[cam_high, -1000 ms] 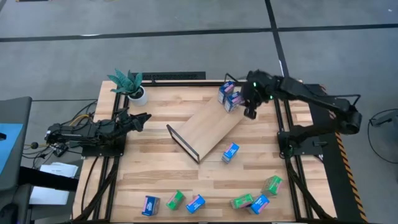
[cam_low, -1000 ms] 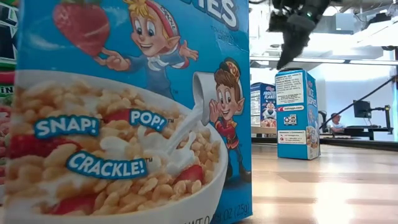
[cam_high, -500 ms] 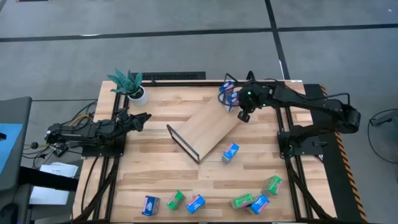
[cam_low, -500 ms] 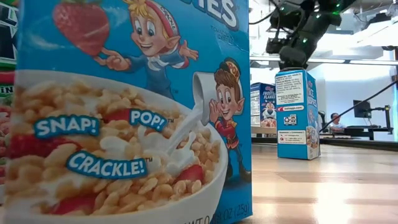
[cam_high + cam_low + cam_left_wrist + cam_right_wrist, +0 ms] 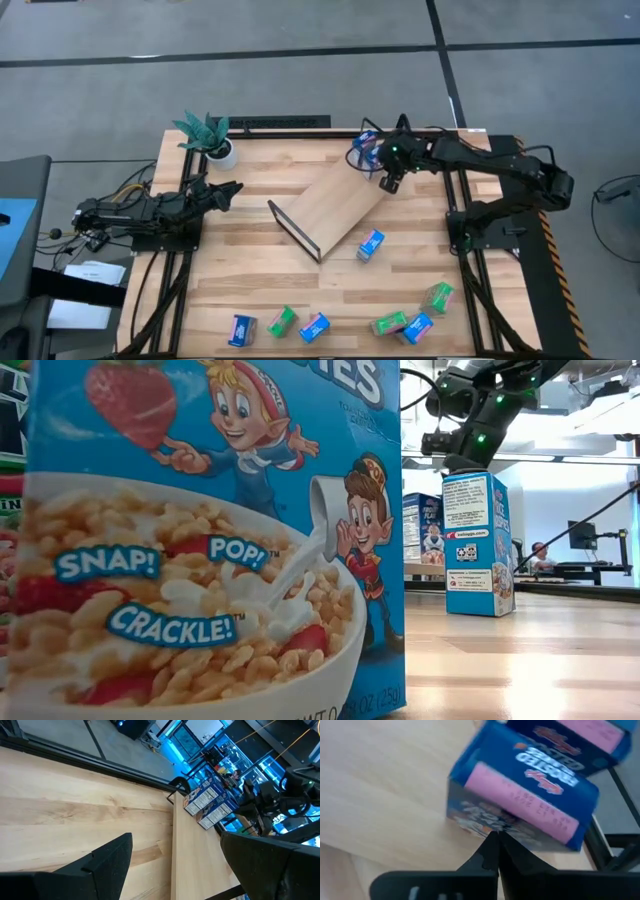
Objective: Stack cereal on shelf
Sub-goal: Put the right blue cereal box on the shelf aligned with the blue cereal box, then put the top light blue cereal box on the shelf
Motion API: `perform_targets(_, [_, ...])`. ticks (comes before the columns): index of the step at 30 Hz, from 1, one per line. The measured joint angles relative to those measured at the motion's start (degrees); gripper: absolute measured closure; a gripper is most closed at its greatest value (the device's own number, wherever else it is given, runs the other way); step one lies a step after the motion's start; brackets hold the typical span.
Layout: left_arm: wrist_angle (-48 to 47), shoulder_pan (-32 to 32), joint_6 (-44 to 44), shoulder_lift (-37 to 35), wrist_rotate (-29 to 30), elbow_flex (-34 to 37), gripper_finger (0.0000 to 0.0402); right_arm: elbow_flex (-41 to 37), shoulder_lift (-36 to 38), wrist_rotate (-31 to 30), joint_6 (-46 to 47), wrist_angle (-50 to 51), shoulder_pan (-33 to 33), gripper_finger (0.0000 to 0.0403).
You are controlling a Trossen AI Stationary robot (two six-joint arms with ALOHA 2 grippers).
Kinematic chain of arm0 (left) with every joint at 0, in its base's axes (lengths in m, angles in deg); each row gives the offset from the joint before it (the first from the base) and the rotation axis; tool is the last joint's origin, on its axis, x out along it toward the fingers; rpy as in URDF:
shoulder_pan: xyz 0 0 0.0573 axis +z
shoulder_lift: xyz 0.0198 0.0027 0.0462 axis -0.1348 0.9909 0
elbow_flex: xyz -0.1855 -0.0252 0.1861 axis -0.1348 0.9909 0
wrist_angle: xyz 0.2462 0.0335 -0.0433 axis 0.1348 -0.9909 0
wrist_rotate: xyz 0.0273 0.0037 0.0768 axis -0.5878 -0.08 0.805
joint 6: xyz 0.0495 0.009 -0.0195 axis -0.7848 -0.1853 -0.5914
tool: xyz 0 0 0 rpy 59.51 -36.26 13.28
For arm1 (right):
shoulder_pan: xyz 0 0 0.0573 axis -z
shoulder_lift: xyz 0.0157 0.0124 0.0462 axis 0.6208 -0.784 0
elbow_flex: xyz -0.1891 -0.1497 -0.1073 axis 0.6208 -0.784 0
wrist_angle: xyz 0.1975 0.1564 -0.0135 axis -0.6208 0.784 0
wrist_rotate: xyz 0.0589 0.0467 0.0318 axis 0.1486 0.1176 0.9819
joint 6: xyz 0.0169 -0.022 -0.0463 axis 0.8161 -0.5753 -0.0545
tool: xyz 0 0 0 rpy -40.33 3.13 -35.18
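Observation:
The shelf (image 5: 330, 208), a long light-wood board with black wire ends, lies slantwise on the table's middle. Two blue cereal boxes (image 5: 366, 150) stand upright on its far right end; the low view shows only one of them, partly hidden. My right gripper (image 5: 387, 184) is shut and slants down at the nearer box (image 5: 520, 790), just on its near right side. My left gripper (image 5: 232, 190) stays open and level at the table's left, away from the boxes. My right gripper's shut fingertips (image 5: 494, 842) stand right at the lower part of the nearer box's printed side (image 5: 487, 822). They come slanting down from the table's right. I cannot tell whether they touch it. The box stands upright on the shelf's end.
A blue box (image 5: 371, 244) lies on the table right of the shelf. Several blue and green boxes (image 5: 314, 327) lie along the near edge. One box (image 5: 210, 540) fills the low view's left. A potted plant (image 5: 207, 135) stands at the far left.
My right gripper has come down and a little toward the table's left, tipping steeper, until its tips stand at the nearer box on the shelf. Both boxes stay upright where they were.

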Motion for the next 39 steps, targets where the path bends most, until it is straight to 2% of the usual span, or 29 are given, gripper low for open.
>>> perform_targets(9, [0.01,0.0,0.06,0.01,-0.04,0.0,0.0109,0.86,0.82,-0.14,-0.85,0.68,0.09,0.0374])
perform_targets(12, [0.33,0.0,0.09,0.0,-0.67,0.0,0.0109,3.42,1.76,0.48,-0.89,4.45,-0.86,0.0377])
perform_targets(14, [1.18,0.0,-0.07,0.0,-1.64,0.04,0.0109,5.87,2.63,3.56,-2.2,8.04,-1.9,0.0377])
perform_targets(17, [1.99,0.0,-1.38,0.0,-3.53,0.04,0.0109,9.04,4.22,12.36,-3.24,13.16,-3.49,0.0373])
perform_targets(22, [1.58,0.0,-1.64,0.0,-5.03,0.04,0.0109,10.34,5.35,19.68,-0.47,16.55,-9.48,0.0363])
perform_targets(28, [1.63,0.0,-1.66,0.0,-7.57,0.04,0.0109,10.29,4.7,20.53,5.02,18.29,-21.43,0.0348])
perform_targets(33, [1.68,0.0,-1.68,0.0,-11.75,0.04,0.0109,10.61,4.79,20.5,9.36,14.75,-30.3,0.0297])
perform_targets(39, [1.65,0.0,-2.78,0.0,-12.65,0.04,0.0109,10.91,3.35,16.2,9.23,11.32,-37.2,0.0164])
